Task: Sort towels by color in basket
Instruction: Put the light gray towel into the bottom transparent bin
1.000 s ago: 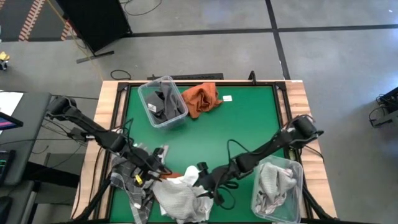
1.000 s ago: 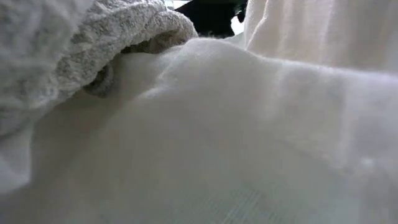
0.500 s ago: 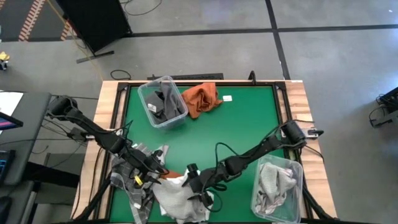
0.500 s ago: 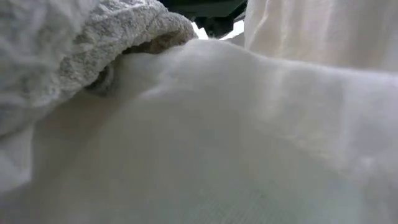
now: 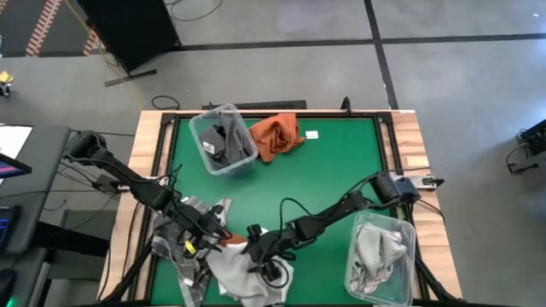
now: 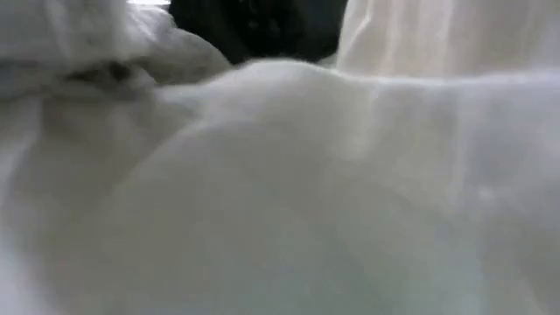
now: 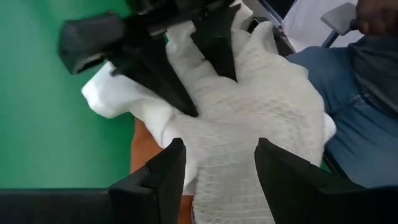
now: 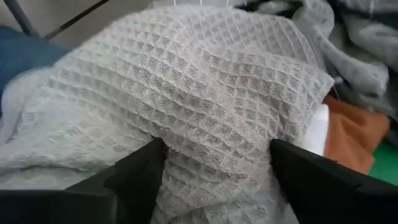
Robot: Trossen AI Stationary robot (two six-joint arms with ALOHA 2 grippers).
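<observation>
- Since the earlier high frame, the right tool (image 5: 256, 252) had travelled further leftward along the near edge of the tabletop (image 5: 333, 179) and stood over the white waffle towel (image 5: 247, 273); its fingers had spread wider.
- High view: the left tool (image 5: 213, 232) was just beside the same heap at the near left, next to a grey plaid towel (image 5: 175, 256). A rust-orange towel (image 5: 275, 135) lay at the far side, touching a clear bin (image 5: 223, 141) holding dark grey cloth. A second clear bin (image 5: 382, 256) at the near right held light cloth.
- Low view: white cloth (image 6: 350, 192) filled the frame, with a dark shape behind it.
- Left wrist view: the left fingers (image 7: 155, 180) stood apart, empty, over the waffle towel (image 7: 261, 118); the right tool (image 7: 205, 74) pressed on that towel with its fingers apart. A person's blue-trousered leg (image 7: 354, 112) showed beyond the tabletop.
- Right wrist view: the right fingers (image 8: 140, 177) were spread astride the waffle weave (image 8: 205, 93), not clamped; orange cloth (image 8: 351, 134) showed beside it.
</observation>
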